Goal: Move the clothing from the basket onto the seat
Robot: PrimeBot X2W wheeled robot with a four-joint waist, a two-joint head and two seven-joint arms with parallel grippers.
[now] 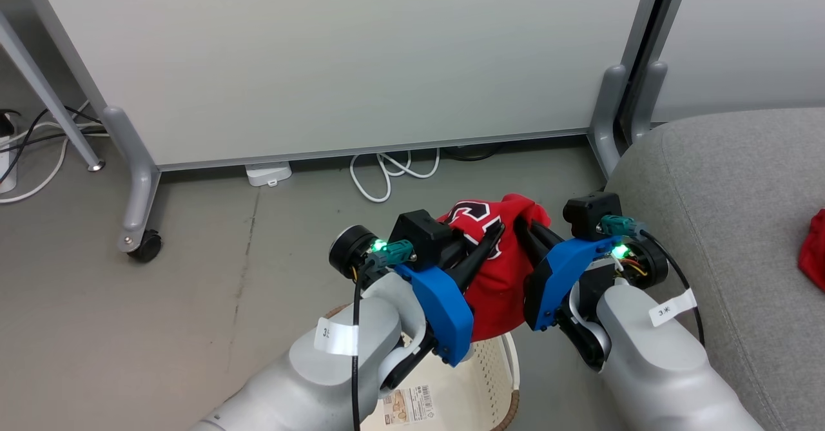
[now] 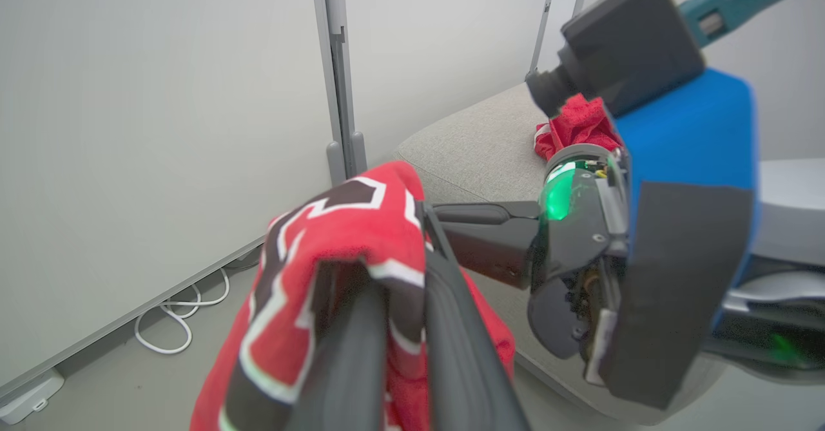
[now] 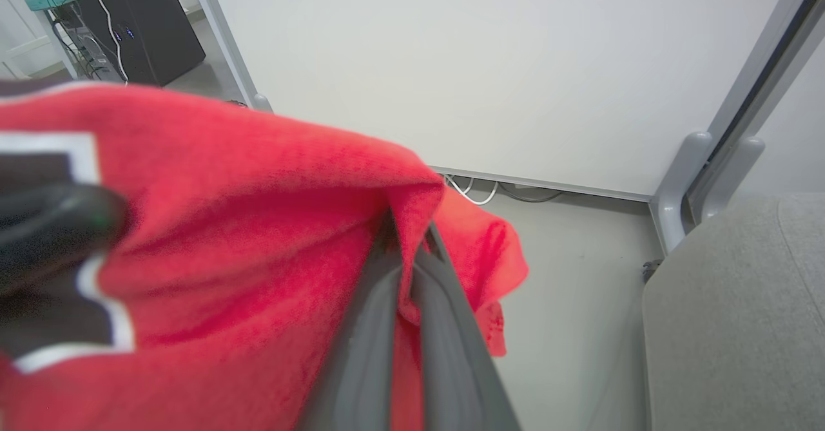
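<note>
So both claws are clamping down on the same red jersey. The left claw is pinching it by the black-and-white lettering, and the right claw is squeezing a fold of plain red cloth at about 3 o'clock of that. The jersey is hanging in the air between them, right over the laundry basket, which is sitting at 6 o'clock of it on the floor. The grey seat is waiting off at 3 o'clock, with a second red garment already lying on it.

What I'm worrying about: the right claw looks like it's only biting a thin fold, so a quick swing could be pulling that corner free; then the whole thing is dangling off one claw. The low end is also hanging right by the basket rim, and I can't tell if it's touching; if it's snagging there, a sideways move is dragging or tipping the basket. And if the arms are drifting apart, the cloth is getting yanked out of a grip.

Orientation-wise, the held edge is running roughly 9 to 3 o'clock between the claws; the long axis is hanging 12 to 6, lettering facing up toward 10 o'clock. Collar or hem on top, I can't say, it's too bunched.
</note>
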